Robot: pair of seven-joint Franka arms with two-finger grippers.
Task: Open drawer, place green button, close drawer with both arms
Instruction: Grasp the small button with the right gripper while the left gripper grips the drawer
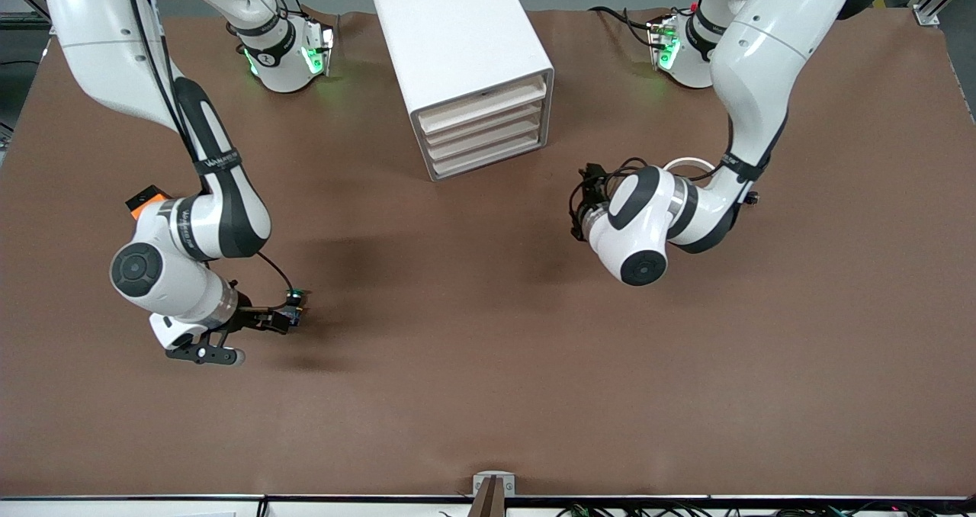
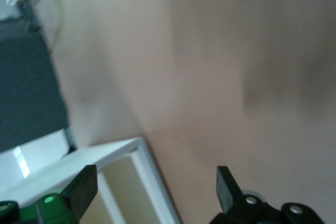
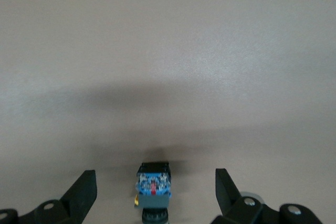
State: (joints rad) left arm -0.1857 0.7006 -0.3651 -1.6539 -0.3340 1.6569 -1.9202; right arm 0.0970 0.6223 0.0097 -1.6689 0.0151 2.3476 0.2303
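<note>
Lying on its side, button [image 3: 153, 191] below open right pincer [image 3: 153, 195] fingers.

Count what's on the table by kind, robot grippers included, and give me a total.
Cabinet with four drawers: 1
Green-capped button: 1
Orange block: 1
Grippers: 2, right gripper open above the button, left gripper open near the cabinet
Total: 5

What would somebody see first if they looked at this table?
Probably the white cabinet with four shut drawers, standing between the two arm bases. Then the two big white arms: the right gripper is open above the tiny green-capped button near the right arm's end of the table, and the left gripper hangs open beside the cabinet's front.
</note>
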